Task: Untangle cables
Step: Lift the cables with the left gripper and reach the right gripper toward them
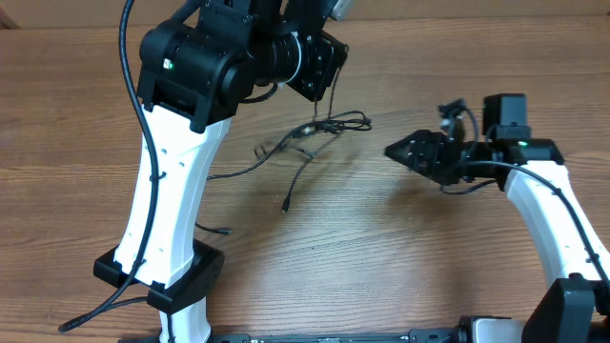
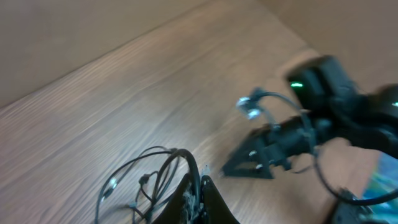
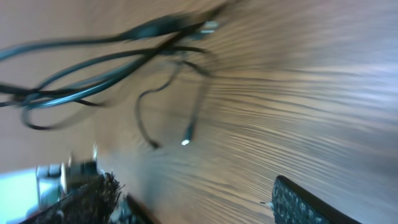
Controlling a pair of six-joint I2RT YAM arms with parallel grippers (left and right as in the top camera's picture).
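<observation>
The cables [image 1: 316, 131] are strung left-to-right, seemingly pinched from above by the left hand [image 2: 199, 193]. Their right end is found just left of the spread right hand [image 1: 396, 151].

The thin black flexible cables [image 1: 315, 133] lie on the brown wooden counter [image 1: 429, 257]. Behind them is the left end effector [image 1: 322, 84]. To their right, apart, is the right end effector [image 1: 393, 150].

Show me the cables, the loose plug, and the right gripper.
cables [image 1: 312, 130]: overhead view, the tangled middle.
loose plug [image 1: 285, 205]: overhead view, its tip.
right gripper [image 1: 389, 150]: overhead view, between its fingertips.
</observation>
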